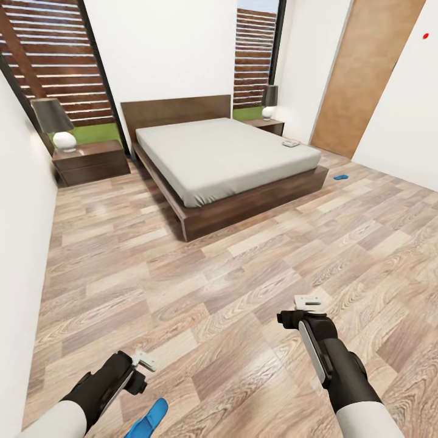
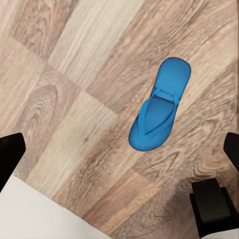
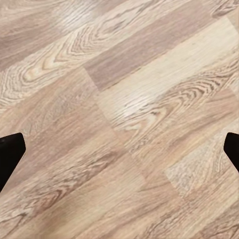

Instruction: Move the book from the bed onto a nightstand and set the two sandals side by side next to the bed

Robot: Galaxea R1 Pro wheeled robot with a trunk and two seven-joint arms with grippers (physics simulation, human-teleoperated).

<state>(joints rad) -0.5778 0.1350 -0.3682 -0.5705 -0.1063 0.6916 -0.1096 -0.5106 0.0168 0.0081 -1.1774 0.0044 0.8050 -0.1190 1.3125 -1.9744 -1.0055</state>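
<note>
The bed (image 1: 225,155) with its grey mattress stands at the far middle of the bedroom. A small book (image 1: 291,144) lies near the mattress's right edge. One blue sandal (image 1: 340,177) rests on the floor right of the bed. The other sandal (image 1: 149,420) (image 2: 159,112) lies on the floor close in front of me, just beside and below my left gripper (image 1: 143,362) (image 2: 119,149), which hangs open above it without touching. My right gripper (image 1: 308,301) (image 3: 119,149) is open over bare planks. Nightstands stand left (image 1: 91,161) and right (image 1: 266,126) of the headboard.
Each nightstand carries a lamp (image 1: 58,125). A white wall runs close along my left. A brown wooden door (image 1: 365,73) is at the far right. Wide wood-plank floor (image 1: 231,286) lies between me and the bed.
</note>
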